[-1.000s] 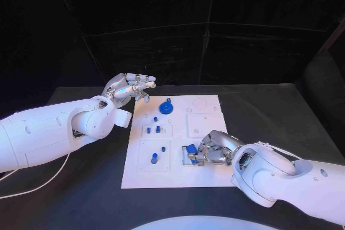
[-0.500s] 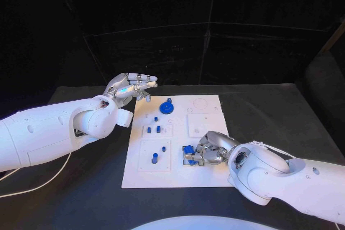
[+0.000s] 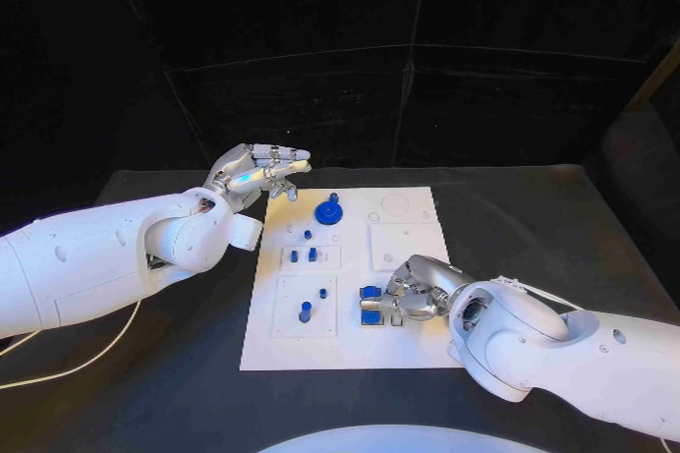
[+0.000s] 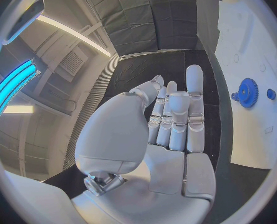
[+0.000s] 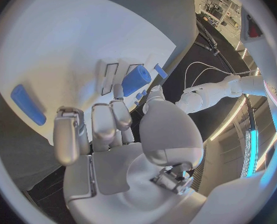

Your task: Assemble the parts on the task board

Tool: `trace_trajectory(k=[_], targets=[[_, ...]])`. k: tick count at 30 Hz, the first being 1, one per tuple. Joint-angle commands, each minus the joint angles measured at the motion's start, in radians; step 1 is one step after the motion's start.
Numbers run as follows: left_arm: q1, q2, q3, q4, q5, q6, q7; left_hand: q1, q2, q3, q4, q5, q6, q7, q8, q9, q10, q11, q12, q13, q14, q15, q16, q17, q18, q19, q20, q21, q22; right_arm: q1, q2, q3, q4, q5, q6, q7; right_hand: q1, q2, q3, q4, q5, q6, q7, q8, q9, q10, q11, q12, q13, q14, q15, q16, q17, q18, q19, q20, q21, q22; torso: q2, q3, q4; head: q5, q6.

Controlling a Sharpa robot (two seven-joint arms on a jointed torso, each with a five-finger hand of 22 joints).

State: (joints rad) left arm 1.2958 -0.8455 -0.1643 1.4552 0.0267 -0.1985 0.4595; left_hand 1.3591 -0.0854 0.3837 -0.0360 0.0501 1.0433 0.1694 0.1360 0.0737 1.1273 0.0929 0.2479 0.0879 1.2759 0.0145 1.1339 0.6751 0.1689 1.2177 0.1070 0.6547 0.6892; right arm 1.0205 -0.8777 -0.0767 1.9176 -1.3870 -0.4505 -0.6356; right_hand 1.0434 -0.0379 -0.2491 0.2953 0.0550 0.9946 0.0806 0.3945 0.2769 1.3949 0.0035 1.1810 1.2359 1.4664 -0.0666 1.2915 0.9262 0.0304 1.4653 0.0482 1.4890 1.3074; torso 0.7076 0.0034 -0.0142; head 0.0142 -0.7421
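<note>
The white task board lies in the middle of the table. My right hand rests low over its near right part. In the right wrist view, a blue part lies on the board just beyond thumb and a fingertip, beside two narrow slots. That blue part sits at the fingertips. A long blue piece lies flat close by. My left hand hovers off the board's far left corner, its fingers extended and holding nothing.
A blue gear stands on the far part of the board, also the gear in the left wrist view. Small blue pegs stand mid-board, and more nearer. Black table surrounds the board.
My right hand has crept a little toward the board's middle, and the blue part at its fingertips sits lower on the board. The left hand has stayed still.
</note>
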Motion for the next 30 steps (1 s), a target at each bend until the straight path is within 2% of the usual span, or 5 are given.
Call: trace_trajectory(k=[1, 9, 11, 15, 30], targets=[[0.001, 0.0, 0.001, 0.002, 0.002, 0.012, 0.003, -0.006, 0.001, -0.008, 0.0, 0.003, -0.005, 0.001, 0.004, 0.0, -0.006, 0.002, 0.005, 0.001, -0.007, -0.003, -0.002, -0.002, 0.014, -0.002, 0.004, -0.006, -0.001, 0.001, -0.005, 0.0, 0.007, -0.032, -0.018, -0.001, -0.002, 0.0, 0.013, -0.002, -0.002, -0.007, -0.001, -0.001, 0.002, -0.007, -0.001, -0.007, -0.001, 0.008, 0.003, -0.007, -0.003, 0.003, 0.009, 0.003, -0.007, 0.152, -0.001, 0.0004, -0.0003, 0.001, 0.0], [0.001, -0.001, 0.001, 0.001, 0.002, 0.012, 0.003, -0.006, 0.001, -0.008, 0.0, 0.003, -0.005, 0.001, 0.004, 0.0, -0.006, 0.002, 0.005, 0.001, -0.007, -0.003, -0.002, -0.002, 0.014, -0.002, 0.004, -0.006, -0.001, 0.001, -0.015, 0.0, 0.02, -0.049, -0.005, 0.007, 0.102, 0.012, 0.051, -0.015, 0.036, 0.0, -0.006, 0.016, 0.017, 0.001, -0.005, -0.003, 0.008, 0.011, 0.0, -0.008, -0.001, 0.002, 0.012, 0.001, -0.005, 0.156, -0.001, 0.0011, -0.0007, 0.0, 0.001], [0.001, -0.001, 0.001, 0.001, 0.002, 0.013, 0.003, -0.006, 0.001, -0.008, 0.0, 0.003, -0.005, 0.001, 0.004, 0.0, -0.006, 0.002, 0.005, 0.001, -0.007, -0.003, -0.002, -0.002, 0.014, -0.002, 0.004, -0.006, -0.001, 0.001, -0.016, 0.0, 0.023, -0.057, 0.002, 0.008, 0.168, 0.02, 0.067, -0.045, 0.067, 0.01, -0.011, 0.028, 0.023, 0.006, -0.009, 0.006, 0.017, 0.012, -0.004, -0.007, 0.003, 0.001, 0.015, -0.001, -0.003, 0.159, 0.0, 0.0012, -0.0013, -0.001, 0.001], [0.001, 0.0, 0.001, 0.0, 0.002, 0.013, 0.003, -0.006, 0.001, -0.008, 0.0, 0.003, -0.005, 0.001, 0.004, 0.0, -0.006, 0.002, 0.005, 0.001, -0.007, -0.003, -0.002, -0.002, 0.014, -0.002, 0.004, -0.006, -0.001, 0.001, -0.015, 0.0, 0.027, -0.068, 0.018, 0.012, 0.241, 0.02, 0.073, -0.083, 0.079, 0.018, -0.017, 0.051, 0.037, 0.013, -0.014, 0.017, 0.028, 0.013, -0.008, -0.007, 0.004, 0.0, 0.018, -0.006, 0.0, 0.163, 0.0, 0.0005, -0.0008, -0.002, 0.0], [0.001, 0.0, 0.001, -0.001, 0.002, 0.013, 0.002, -0.006, 0.001, -0.008, 0.0, 0.003, -0.005, 0.001, 0.004, 0.0, -0.006, 0.002, 0.005, 0.001, -0.007, -0.003, -0.002, -0.002, 0.014, -0.002, 0.004, -0.006, -0.001, 0.001, -0.008, 0.0, 0.009, -0.104, 0.027, -0.003, 0.281, 0.047, 0.067, -0.099, 0.077, 0.019, -0.024, 0.084, 0.057, 0.026, -0.02, 0.037, 0.047, 0.014, -0.013, -0.006, 0.006, -0.002, 0.024, -0.011, 0.005, 0.169, 0.0, -0.0003, 0.0003, -0.001, -0.004]])
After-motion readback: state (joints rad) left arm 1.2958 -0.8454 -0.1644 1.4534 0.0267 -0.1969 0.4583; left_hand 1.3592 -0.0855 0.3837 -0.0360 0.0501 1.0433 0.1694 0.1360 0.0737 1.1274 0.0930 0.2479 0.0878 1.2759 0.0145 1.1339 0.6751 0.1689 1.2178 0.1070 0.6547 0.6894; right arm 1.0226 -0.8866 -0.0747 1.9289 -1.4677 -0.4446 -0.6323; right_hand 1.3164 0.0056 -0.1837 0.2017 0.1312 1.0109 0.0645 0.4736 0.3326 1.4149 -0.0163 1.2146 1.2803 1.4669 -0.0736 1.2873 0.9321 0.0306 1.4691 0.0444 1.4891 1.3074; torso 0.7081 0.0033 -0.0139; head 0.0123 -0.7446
